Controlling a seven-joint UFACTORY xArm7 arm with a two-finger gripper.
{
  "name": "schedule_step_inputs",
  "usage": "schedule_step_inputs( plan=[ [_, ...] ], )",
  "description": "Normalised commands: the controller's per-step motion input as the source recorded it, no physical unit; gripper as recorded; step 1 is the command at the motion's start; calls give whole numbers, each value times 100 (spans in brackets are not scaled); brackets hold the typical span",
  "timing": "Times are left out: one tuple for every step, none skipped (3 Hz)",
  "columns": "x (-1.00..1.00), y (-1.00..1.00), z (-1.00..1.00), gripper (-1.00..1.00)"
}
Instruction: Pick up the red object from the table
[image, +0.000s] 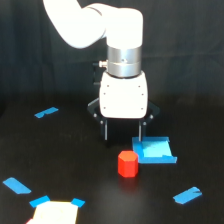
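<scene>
Gripper (123, 135) first: its two dark fingers (105, 131) hang downward with a clear gap between them and nothing in that gap — released, not grasping anything.

Its target, the red object (128, 164), stands upright on the table (75, 160), a short bright block that looks narrower than the gap between the fingers. It sits lower in the exterior view than the fingertips and a little toward that view's right of the point midway between them; how far it lies from them in depth cannot be told from this one view. Nothing touches it.

Just beside it, on the exterior view's right, lies a flat light-blue paper patch, close to the block and perhaps touching its upper edge. Blue tape strips (46, 112) are scattered well apart across the black surface, and a pale paper patch (54, 214) is taped near the bottom edge.

As for progress, I judge the pick barely begun — the arm is near, but the block is neither straddled nor closed on, and the lift is all still to do.
</scene>
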Motion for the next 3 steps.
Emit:
schedule_step_inputs(
  plan=[
    [-5,-100,-100,57],
    [-5,-100,-100,100],
    [-29,-100,-99,100]
  ],
)
